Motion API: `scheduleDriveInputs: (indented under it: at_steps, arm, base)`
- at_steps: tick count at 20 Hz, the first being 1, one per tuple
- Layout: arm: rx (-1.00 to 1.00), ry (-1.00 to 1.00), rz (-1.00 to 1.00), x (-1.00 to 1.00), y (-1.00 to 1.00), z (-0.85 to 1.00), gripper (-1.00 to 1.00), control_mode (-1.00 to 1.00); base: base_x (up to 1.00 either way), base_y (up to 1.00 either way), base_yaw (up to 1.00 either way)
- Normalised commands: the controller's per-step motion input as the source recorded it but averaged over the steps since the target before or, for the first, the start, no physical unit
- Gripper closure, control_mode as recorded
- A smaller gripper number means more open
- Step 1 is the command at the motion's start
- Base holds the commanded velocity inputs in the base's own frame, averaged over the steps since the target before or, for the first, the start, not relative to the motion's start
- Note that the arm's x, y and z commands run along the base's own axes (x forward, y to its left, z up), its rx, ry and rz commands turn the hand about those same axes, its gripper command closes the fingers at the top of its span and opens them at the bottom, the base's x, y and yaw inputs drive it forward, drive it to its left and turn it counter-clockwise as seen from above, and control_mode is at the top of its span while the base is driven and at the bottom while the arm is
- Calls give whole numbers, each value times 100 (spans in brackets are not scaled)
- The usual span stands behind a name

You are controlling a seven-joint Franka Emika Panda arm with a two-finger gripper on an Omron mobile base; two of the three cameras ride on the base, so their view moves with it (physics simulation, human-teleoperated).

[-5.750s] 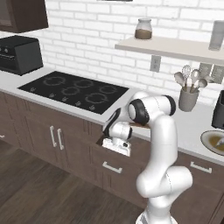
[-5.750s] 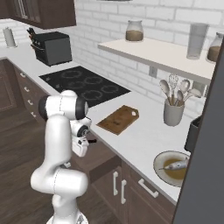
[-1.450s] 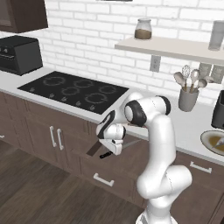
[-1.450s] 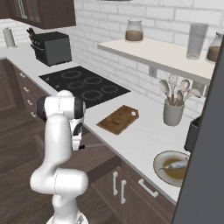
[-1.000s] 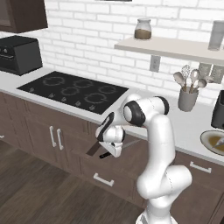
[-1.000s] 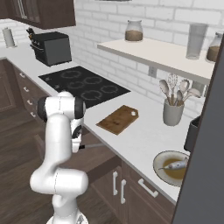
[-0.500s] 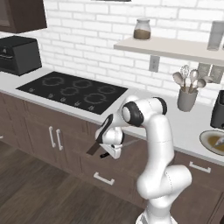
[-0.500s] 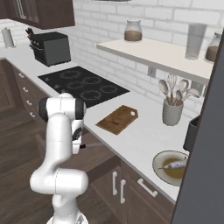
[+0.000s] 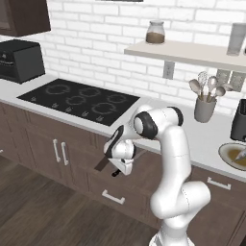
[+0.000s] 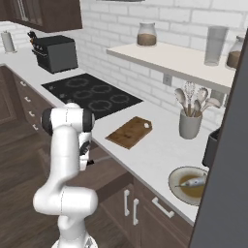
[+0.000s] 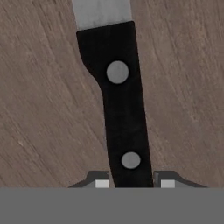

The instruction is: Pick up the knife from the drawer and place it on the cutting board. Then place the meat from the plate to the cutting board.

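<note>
We see the gripper [image 11: 131, 183] closed on the knife [image 11: 119, 105]: in the hand view its two finger tips [image 11: 101, 183] sit tight against either side of the black handle, near its butt, and the two silver rivets and the start of the grey blade run away from us over brown wood grain. In the left base view the gripper [image 9: 118, 166] hangs over the open drawer [image 9: 122, 190], with the knife [image 9: 103, 163] slanting down and to the left from it, a dark sliver in front of the cabinet. In the right base view the hand [image 10: 85, 156] is mostly behind the arm, just above the open drawer [image 10: 104, 177].

On the counter beyond, the cutting board [image 10: 129, 131] lies between the black cooktop [image 10: 91, 94] on the left and a grey utensil holder [image 10: 190, 124] on the right. Further right and nearer to us, the plate [image 10: 191, 184] sits with the meat [image 10: 193, 182] on it, well apart from the board.
</note>
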Motion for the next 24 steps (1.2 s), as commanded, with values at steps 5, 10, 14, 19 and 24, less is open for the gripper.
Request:
scheduleDriveInputs:
  at_steps: [5, 10, 14, 19, 24]
  arm:
    - [4, -2, -6, -56, 18, 21, 100, -100]
    - [4, 0, -10, -13, 0, 60, 100, -100]
    - [2, 0, -14, 0, 0, 66, 100, -100]
    - [11, 0, -14, -3, 0, 55, 100, -100]
    - [16, 3, -4, -6, 21, 54, 100, -100]
  base:
    - [0, 0, 0]
    - [0, 0, 0]
    - [0, 0, 0]
    - [0, 0, 0]
    - [0, 0, 0]
